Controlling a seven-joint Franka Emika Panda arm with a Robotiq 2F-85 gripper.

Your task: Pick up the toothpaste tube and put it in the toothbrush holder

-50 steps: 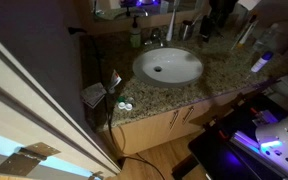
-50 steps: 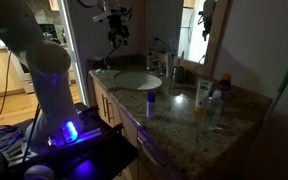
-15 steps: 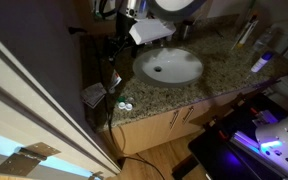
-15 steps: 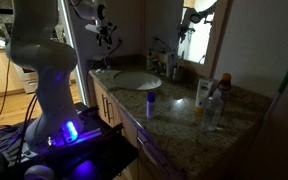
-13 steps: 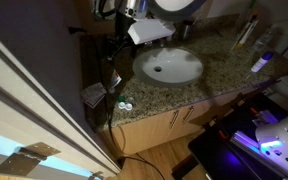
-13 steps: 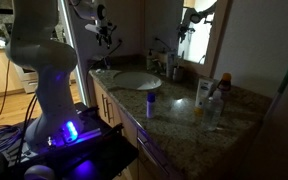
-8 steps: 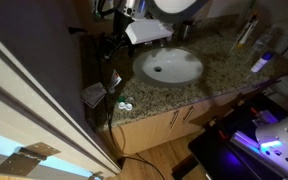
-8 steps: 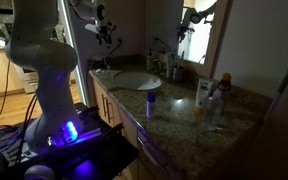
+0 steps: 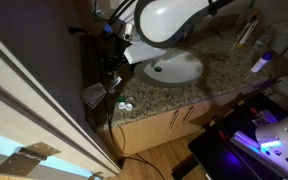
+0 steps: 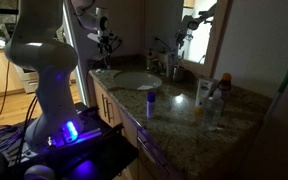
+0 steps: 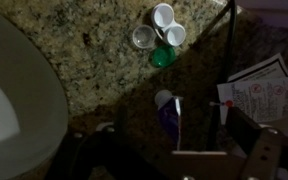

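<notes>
One arm [image 9: 169,20] arched, tool [image 10: 107,44] over countertop [image 10: 176,112]

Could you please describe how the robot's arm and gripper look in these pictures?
The arm has thick, rounded, glossy white links with darker bands at the joints, and a blue light glows near its base. The gripper is small, dark and angular. No markings are legible.

Toothpaste tube [image 11: 168,112]: slim, round white cap down on the counter. Body reads purplish in the dim light, and the markings are not legible. It stands on end on the shadowed granite counter [image 11: 94,60]. In an exterior view the tube [image 9: 112,82] shows as a small pale sliver near the counter's end, detail too small to tell.
</notes>
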